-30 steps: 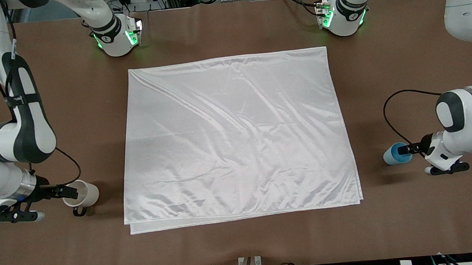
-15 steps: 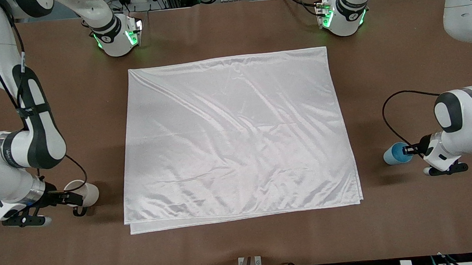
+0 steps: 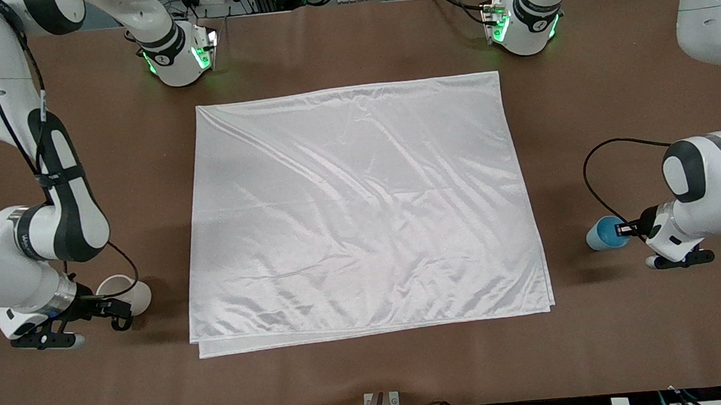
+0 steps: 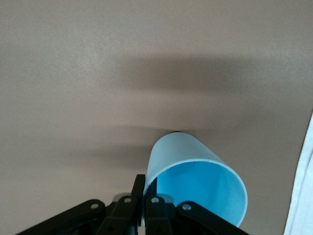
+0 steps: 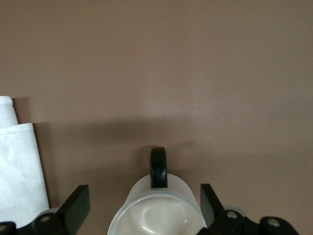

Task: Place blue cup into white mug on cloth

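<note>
left fingers now clamped on the cup rim

since a second ago the left gripper [image 3: 621, 229] has pressed its fingers together on the rim wall of the blue cup [image 3: 605, 233], one finger inside and one outside, as the left wrist view shows [image 4: 145, 208]. the right arm has swung its elbow nearer the front camera, and its gripper has slid down beside the white mug.

the blue cup [image 4: 195, 185] stands on the brown table [image 3: 635, 335] just off the cloth's edge at the left arm's end, upright, its mouth facing up.

the white mug [image 3: 128, 294] sits upright on the table at the right arm's end, near the cloth [image 3: 361, 209]. its black loop handle [image 5: 158, 168] points away from the right gripper [image 5: 142, 205], whose fingers stand spread wide on either side of the mug body without touching.

no writing can be read.
</note>
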Tool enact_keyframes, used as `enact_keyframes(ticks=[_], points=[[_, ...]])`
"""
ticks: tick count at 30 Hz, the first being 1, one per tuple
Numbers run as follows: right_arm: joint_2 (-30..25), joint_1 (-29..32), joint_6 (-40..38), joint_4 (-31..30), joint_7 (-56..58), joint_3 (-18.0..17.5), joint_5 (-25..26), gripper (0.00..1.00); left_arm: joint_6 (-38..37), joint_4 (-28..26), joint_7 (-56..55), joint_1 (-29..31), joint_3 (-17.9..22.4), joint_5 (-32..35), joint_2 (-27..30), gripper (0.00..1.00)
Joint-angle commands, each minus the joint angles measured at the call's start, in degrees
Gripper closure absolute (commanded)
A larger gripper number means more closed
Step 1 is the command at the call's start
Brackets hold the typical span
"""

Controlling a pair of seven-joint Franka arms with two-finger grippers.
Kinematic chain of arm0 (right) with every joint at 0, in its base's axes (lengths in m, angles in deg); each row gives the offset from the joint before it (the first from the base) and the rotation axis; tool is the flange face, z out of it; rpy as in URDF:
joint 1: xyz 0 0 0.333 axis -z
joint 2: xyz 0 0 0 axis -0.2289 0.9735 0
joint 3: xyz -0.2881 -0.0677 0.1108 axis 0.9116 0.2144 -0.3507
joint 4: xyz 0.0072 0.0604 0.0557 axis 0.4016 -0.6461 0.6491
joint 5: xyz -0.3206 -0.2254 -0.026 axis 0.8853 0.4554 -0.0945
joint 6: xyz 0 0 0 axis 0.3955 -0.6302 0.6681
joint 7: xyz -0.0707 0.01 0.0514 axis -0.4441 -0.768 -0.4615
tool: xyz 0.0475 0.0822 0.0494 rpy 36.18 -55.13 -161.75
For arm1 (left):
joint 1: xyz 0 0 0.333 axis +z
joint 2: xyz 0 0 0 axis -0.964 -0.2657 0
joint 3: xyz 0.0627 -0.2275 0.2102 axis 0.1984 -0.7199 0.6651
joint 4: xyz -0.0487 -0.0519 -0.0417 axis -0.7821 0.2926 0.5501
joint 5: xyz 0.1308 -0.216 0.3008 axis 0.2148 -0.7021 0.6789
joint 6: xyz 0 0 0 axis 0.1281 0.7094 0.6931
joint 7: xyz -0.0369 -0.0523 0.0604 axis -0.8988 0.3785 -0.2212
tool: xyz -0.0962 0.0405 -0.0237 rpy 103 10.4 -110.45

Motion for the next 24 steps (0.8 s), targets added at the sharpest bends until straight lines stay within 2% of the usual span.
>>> enact_keyframes(ticks=[1,15,19,24], points=[[2.6,0.6,1.2,1.8,0.6,-0.5,0.6,0.0,1.4,-0.3,-0.8,-0.3,0.3,0.4,-0.4,1.0],[4.6,0.6,1.2,1.8,0.0,-0.5,0.4,0.0,1.4,-0.2,-0.8,-0.4,0.3,0.4,-0.4,1.0],[4.6,0.6,1.2,1.8,0.0,-0.5,0.3,0.14,1.4,-0.1,-0.9,-0.5,0.3,0.4,0.0,1.0],[4.6,0.6,1.3,1.8,-0.1,-0.5,0.3,0.4,1.3,0.0,-0.8,-0.5,0.3,0.4,0.4,1.0]])
